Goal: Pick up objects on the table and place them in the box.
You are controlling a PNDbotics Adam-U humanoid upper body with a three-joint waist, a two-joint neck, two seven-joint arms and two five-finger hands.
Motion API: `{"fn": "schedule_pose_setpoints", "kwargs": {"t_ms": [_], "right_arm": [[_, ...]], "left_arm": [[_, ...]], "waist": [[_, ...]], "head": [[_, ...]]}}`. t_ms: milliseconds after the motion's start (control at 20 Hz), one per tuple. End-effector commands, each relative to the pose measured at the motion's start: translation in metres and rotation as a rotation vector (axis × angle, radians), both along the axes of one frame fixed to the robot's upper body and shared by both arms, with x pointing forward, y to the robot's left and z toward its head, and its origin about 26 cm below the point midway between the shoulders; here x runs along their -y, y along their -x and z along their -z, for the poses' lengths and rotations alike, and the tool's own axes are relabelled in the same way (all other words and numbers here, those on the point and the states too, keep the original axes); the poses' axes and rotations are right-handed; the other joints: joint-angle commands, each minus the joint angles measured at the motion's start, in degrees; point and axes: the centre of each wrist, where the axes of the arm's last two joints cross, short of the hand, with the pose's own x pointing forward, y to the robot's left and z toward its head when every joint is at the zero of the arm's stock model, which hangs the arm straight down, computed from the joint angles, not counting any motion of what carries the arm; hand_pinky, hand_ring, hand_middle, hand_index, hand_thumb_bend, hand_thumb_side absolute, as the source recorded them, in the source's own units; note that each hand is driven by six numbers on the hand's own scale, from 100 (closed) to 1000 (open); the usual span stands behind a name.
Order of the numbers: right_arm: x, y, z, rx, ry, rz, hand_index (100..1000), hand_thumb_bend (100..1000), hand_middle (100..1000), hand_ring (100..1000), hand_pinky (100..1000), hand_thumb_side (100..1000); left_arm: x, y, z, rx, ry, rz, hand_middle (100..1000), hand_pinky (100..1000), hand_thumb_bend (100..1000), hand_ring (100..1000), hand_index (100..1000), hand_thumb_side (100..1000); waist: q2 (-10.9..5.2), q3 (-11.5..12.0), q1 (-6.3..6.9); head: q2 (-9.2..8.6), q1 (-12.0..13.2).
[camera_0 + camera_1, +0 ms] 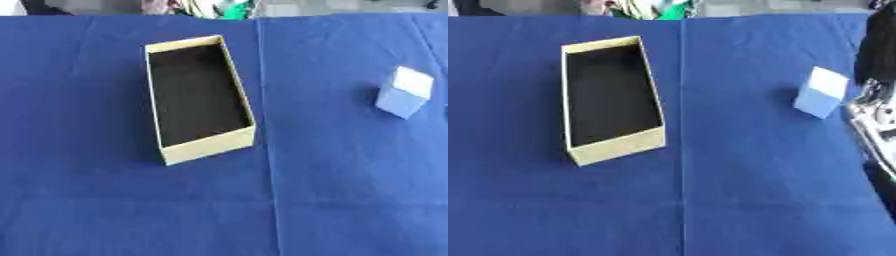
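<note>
An open tan cardboard box [210,145] with a black inside stands left of the table's middle, its long side running away from me. I see nothing in it. A small pale blue block with a white top [822,93] sits on the cloth at the right. In the right eye view my right hand [874,113] comes in at the right edge as black and silver parts, just right of the block and close beside it. Whether they touch does not show. My left hand appears in neither view.
A blue cloth [105,200] with fold creases covers the whole table. Its far edge runs along the top of both views, with green and white clutter [229,9] beyond it.
</note>
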Motion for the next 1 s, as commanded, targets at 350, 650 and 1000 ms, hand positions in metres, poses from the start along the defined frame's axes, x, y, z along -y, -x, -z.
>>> {"fn": "schedule_pose_setpoints", "kwargs": {"t_ms": [350, 650, 1000], "right_arm": [[0.003, 0.004, -0.012, 0.024, 0.036, 0.014, 808, 100, 678, 743, 724, 828], [0.018, 0.011, -0.044, -0.113, 0.26, 0.209, 842, 100, 730, 773, 737, 901], [0.021, 0.023, -0.097, -0.261, 0.657, 0.469, 887, 100, 800, 820, 747, 927]], "left_arm": [[-0.001, 0.003, -0.007, 0.025, -0.012, -0.003, 631, 471, 112, 670, 729, 690], [-0.002, 0.004, -0.007, 0.022, -0.019, -0.001, 631, 471, 110, 670, 729, 690], [-0.002, 0.004, -0.007, 0.018, -0.029, 0.004, 631, 471, 109, 670, 729, 690]], "waist": [[-1.6, 0.05, -0.17], [-1.81, -0.03, -0.28], [-2.04, -0.17, -0.29]], "head": [[0.89, 1.12], [0.92, -0.18], [0.41, -2.32]]}}
